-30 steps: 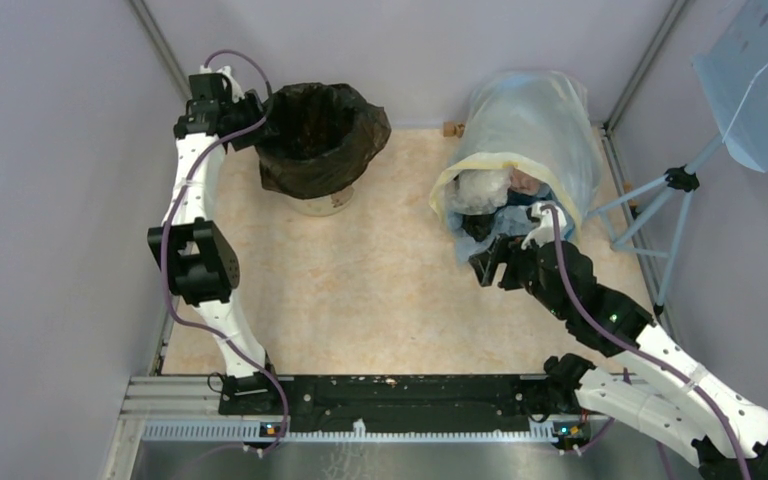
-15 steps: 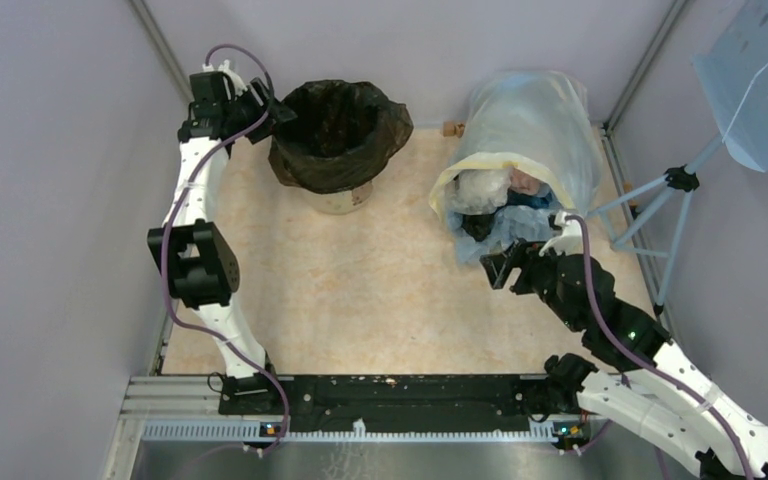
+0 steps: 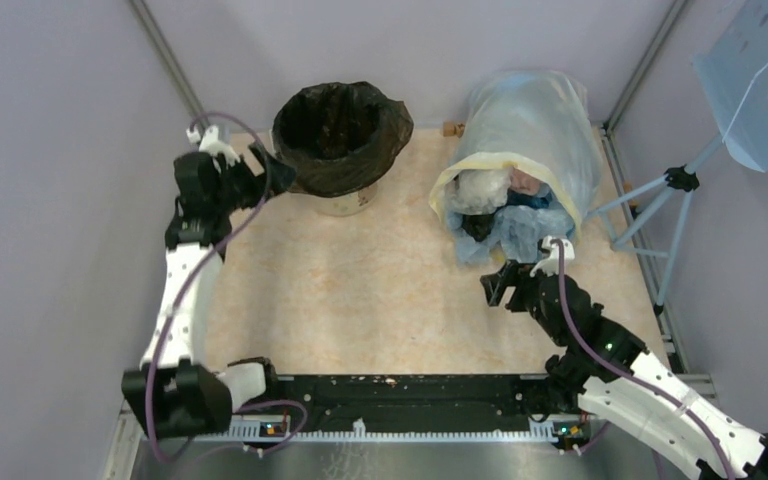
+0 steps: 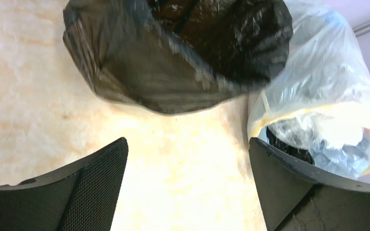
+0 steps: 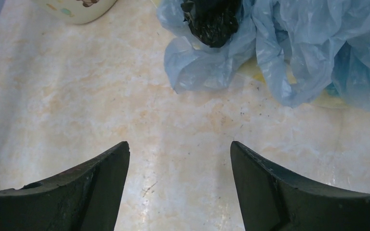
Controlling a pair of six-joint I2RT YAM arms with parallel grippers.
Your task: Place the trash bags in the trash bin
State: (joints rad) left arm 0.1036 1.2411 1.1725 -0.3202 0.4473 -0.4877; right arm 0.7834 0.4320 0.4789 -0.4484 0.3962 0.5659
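Note:
The trash bin [image 3: 346, 203] is a cream tub at the back left, with a black trash bag [image 3: 340, 130] lining it and draped over its rim. My left gripper [image 3: 272, 172] hangs open just left of the bin, touching nothing. In the left wrist view the black trash bag [image 4: 183, 48] fills the top and my left gripper [image 4: 188, 142] holds nothing. A blue trash bag [image 3: 522, 230] and a crumpled black bag [image 3: 477, 226] spill from the translucent sack [image 3: 535, 120]. My right gripper [image 3: 493, 285] stands open just short of them. In the right wrist view the blue trash bag [image 5: 212, 62] lies beyond my right gripper [image 5: 178, 145].
A tripod [image 3: 672, 182] carrying a light blue perforated panel [image 3: 760, 70] stands at the right wall. Metal frame posts run up both back corners. A small brown object [image 3: 450, 128] lies behind the sack. Bare floor [image 3: 360, 290] lies between the two arms.
My left gripper has opened, let go of the black bag's rim and drawn back toward the near side. The right gripper has pulled back from the sack, still open.

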